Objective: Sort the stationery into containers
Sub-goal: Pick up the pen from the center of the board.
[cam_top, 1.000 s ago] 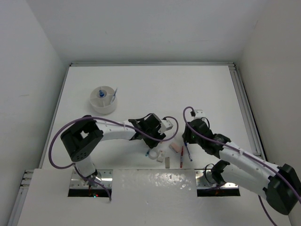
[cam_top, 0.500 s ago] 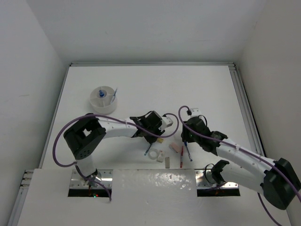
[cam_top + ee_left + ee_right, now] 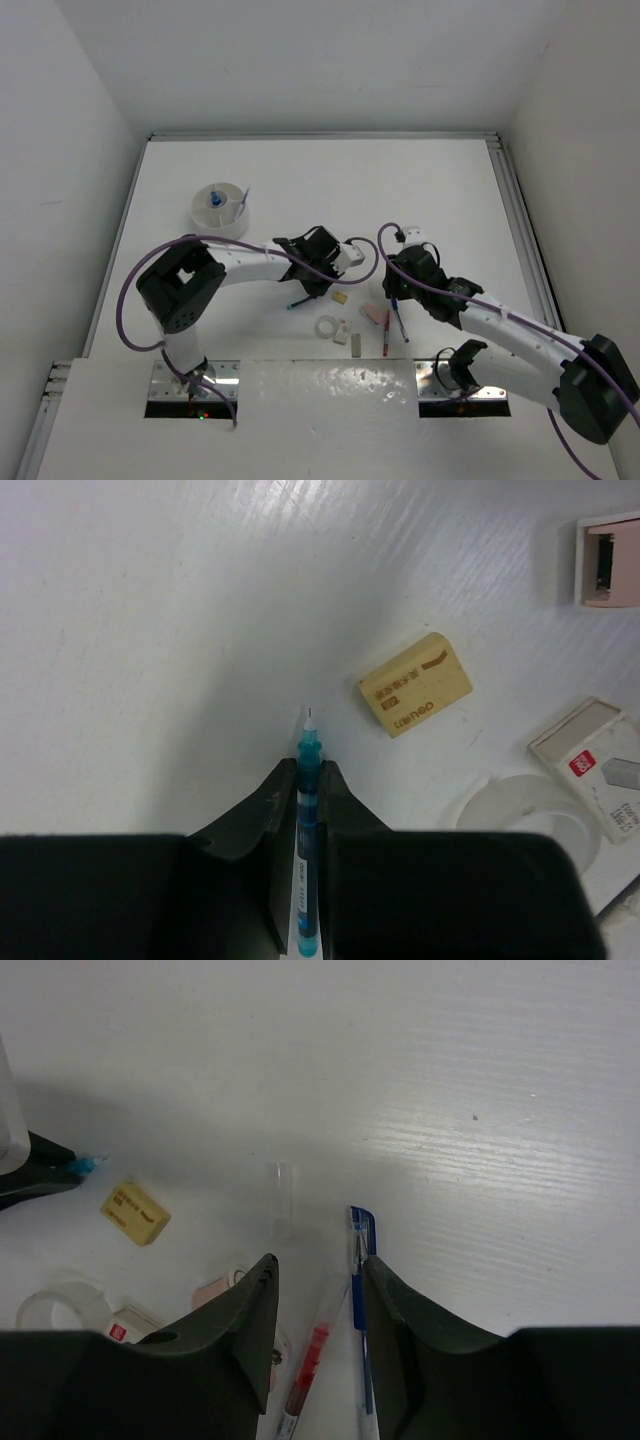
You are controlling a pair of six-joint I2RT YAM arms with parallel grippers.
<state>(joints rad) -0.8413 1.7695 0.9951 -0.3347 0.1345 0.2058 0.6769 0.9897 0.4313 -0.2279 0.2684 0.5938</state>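
My left gripper (image 3: 308, 776) is shut on a teal-blue pen (image 3: 307, 820), whose tip pokes out past the fingertips just above the table. From above, that pen (image 3: 297, 301) hangs out of the left gripper (image 3: 316, 282). A tan block (image 3: 415, 683), a clear tape ring (image 3: 525, 810), a white eraser (image 3: 590, 750) and a pink eraser (image 3: 607, 560) lie to its right. My right gripper (image 3: 318, 1270) stands open over a red pen (image 3: 312, 1350), beside a blue pen (image 3: 362, 1260). The round white container (image 3: 220, 212) at far left holds a blue-capped bottle (image 3: 214, 201) and a pen.
A clear pen cap (image 3: 282, 1198) lies ahead of the right gripper. The tan block (image 3: 340, 296), tape ring (image 3: 326, 326) and pink eraser (image 3: 371, 314) cluster between the two arms. White walls enclose the table on three sides; a metal rail (image 3: 520, 220) runs along the right.
The left gripper closed on the teal-blue pen and carried it a little way across the table, away from the tape ring. The right arm shifted only slightly.
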